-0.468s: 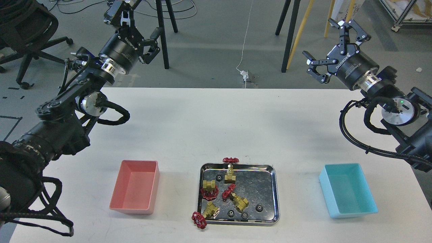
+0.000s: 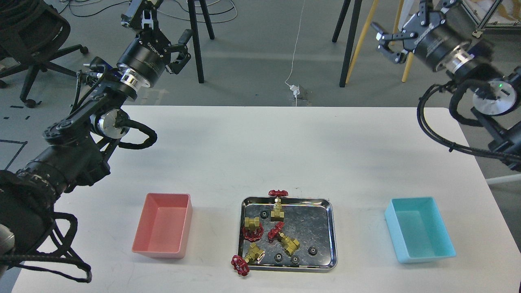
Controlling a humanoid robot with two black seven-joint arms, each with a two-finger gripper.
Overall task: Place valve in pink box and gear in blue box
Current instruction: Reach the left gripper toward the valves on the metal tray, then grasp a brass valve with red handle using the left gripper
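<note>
Several brass valves with dark red handwheels lie in a steel tray at the front centre; one valve stands at its back edge and another valve hangs over its front left corner. Several small black gears lie among them, such as one gear at the right. The pink box stands left of the tray and is empty. The blue box stands to the right and is empty. My left gripper is open, high beyond the table's far left. My right gripper is open, high at the far right.
The white table ends short of both grippers. Stool and easel legs and a power cable stand on the floor beyond it. An office chair is at the far left.
</note>
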